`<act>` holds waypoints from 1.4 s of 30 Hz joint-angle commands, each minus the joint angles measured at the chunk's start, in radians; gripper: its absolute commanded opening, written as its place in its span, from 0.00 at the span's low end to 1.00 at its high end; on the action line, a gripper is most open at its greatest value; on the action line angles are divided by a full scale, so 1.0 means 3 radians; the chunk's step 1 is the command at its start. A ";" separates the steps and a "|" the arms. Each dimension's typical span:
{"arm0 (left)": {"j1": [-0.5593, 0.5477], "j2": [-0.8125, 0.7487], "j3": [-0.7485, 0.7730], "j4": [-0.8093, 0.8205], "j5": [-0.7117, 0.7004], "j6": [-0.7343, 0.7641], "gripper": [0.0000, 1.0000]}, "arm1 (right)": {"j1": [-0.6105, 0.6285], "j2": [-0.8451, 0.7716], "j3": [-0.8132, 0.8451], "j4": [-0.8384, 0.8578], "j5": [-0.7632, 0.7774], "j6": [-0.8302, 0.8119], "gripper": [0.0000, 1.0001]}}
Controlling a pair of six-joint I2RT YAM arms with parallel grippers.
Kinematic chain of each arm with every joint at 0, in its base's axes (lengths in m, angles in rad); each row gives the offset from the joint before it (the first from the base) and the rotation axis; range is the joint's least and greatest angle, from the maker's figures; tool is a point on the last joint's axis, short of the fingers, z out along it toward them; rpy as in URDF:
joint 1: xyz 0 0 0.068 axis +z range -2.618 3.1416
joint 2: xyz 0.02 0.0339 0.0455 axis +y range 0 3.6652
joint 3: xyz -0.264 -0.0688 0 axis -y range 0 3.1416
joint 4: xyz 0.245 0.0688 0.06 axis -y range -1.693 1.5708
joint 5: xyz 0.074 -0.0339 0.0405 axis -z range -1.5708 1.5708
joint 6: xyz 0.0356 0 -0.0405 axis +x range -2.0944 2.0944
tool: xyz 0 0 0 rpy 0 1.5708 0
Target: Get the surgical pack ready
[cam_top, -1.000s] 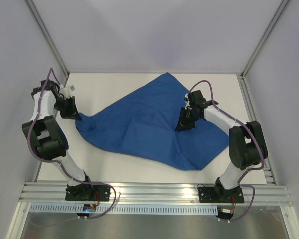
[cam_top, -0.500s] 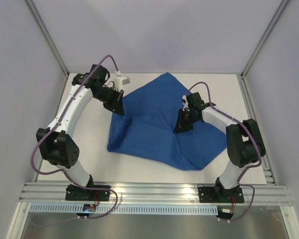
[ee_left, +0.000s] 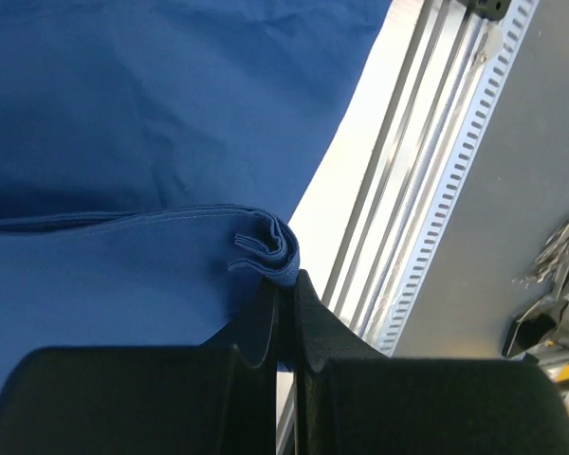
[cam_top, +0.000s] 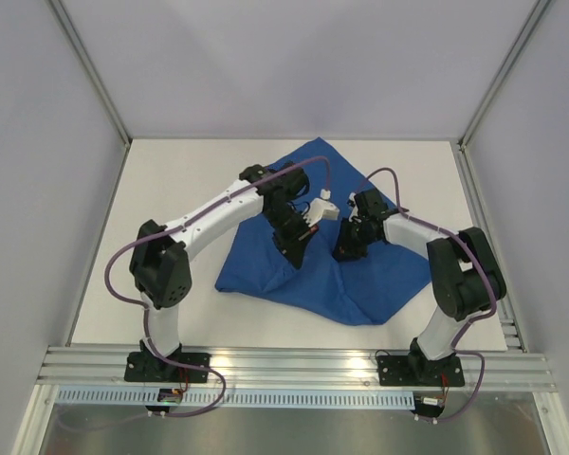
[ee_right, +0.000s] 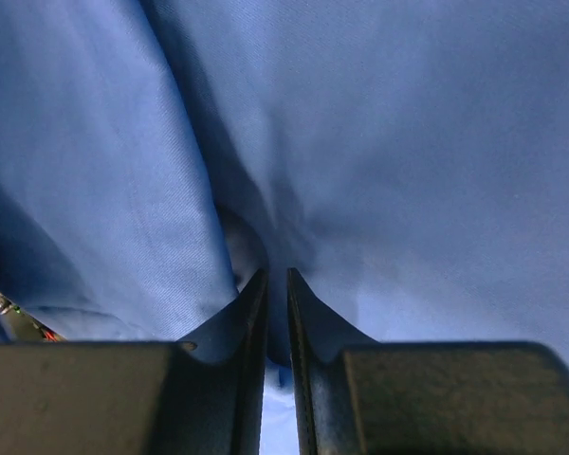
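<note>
While right end effector [cam_top: 345, 249] holds, left end effector [cam_top: 287, 252] folded drape [cam_top: 370, 284] inward.

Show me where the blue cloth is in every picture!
Top external: blue cloth lies mid-table under both arms.
Left wrist: it fills left and top, edge pinched by left fingers.
Right wrist: it fills everything, pinched by right fingers.
Shared landmark: silver rail, seen in top and left wrist views.

white table [cam_top: 171, 190] (aluminium rails [cam_top: 294, 365] in front) inside pale grey walls [cam_top: 294, 66].
</note>
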 commanded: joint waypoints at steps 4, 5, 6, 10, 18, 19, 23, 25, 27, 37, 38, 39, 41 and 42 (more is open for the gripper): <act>-0.0245 0.0219 0.0205 0.0245 0.0221 -0.0052 0.00 | 0.0036 -0.0194 -0.0042 0.0257 0.0005 0.0158 0.15; -0.0260 0.0245 0.0241 0.0240 0.0242 -0.0057 0.00 | 0.0036 -0.0189 -0.0037 0.0262 -0.0005 0.0163 0.15; -0.0296 0.0285 0.0297 0.0250 0.0242 -0.0057 0.00 | 0.0036 -0.0184 -0.0027 0.0262 -0.0015 0.0168 0.15; -0.0342 0.0393 0.0424 0.0368 0.0318 -0.0154 0.00 | 0.0036 -0.0133 0.0065 0.0242 -0.0015 0.0158 0.15; -0.0342 0.0506 0.0574 0.0552 0.0528 -0.0400 0.00 | 0.0036 -0.0056 0.0127 0.0252 -0.0066 0.0188 0.14; -0.0342 0.0526 0.0518 0.0613 0.0508 -0.0405 0.00 | 0.0041 -0.0066 0.0127 0.0257 -0.0061 0.0194 0.14; -0.0342 0.0694 0.0257 0.0731 0.0421 -0.0400 0.00 | 0.0036 -0.0061 0.0117 0.0257 -0.0061 0.0204 0.14; -0.0347 0.0817 0.0257 0.0767 0.0426 -0.0400 0.00 | 0.0041 -0.0051 0.0147 0.0232 -0.0056 0.0199 0.15; -0.0352 0.0914 0.0297 0.0777 0.0396 -0.0410 0.00 | 0.0031 -0.0046 0.0203 0.0216 -0.0021 0.0189 0.18; -0.0352 0.0665 0.0476 0.0430 0.0646 -0.0099 0.70 | 0.0006 -0.0178 0.0428 -0.0131 0.0209 -0.0026 0.36; -0.0352 0.0664 0.0547 0.0348 0.0651 -0.0027 0.71 | -0.0020 -0.0209 0.0434 -0.0157 0.0245 -0.0067 0.37; -0.0352 0.0664 0.0583 0.0181 0.0651 0.0019 0.71 | -0.0035 -0.0235 0.0434 -0.0188 0.0261 -0.0087 0.37; -0.0352 0.0649 0.0685 -0.0004 0.0687 0.0183 0.71 | -0.0112 -0.0301 0.0418 -0.0249 0.0286 -0.0113 0.38; -0.0352 0.0634 0.0727 -0.0177 0.0732 0.0229 0.71 | -0.0142 -0.0332 0.0413 -0.0264 0.0291 -0.0123 0.39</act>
